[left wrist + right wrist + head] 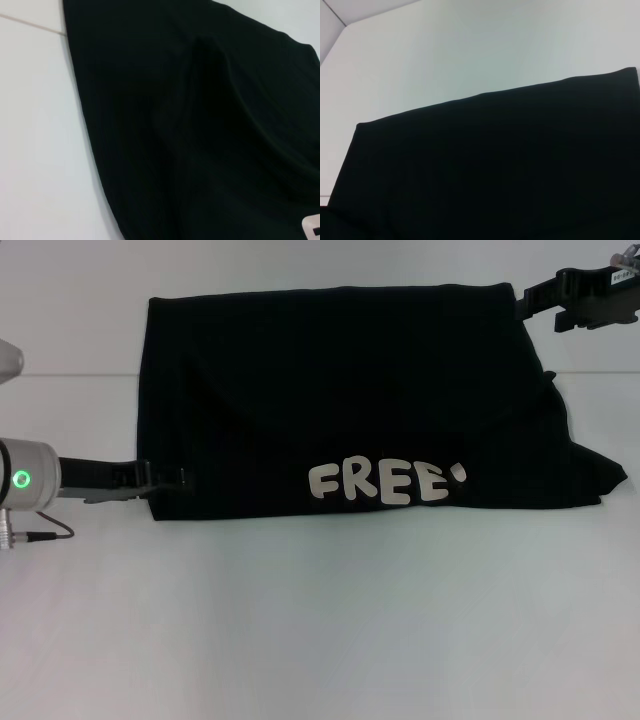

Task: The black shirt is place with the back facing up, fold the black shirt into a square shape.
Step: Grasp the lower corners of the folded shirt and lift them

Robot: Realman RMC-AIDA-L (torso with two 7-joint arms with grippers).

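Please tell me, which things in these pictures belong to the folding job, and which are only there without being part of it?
Part of the job:
- black shirt, partly folded, "FREE" lettering showing
- left gripper, at the shirt's near left corner
- right gripper, at its far right corner

Only there:
- white table, with nothing else on it

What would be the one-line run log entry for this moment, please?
black shirt: partly folded, FREE lettering up | left gripper: at near-left corner | right gripper: at far-right corner
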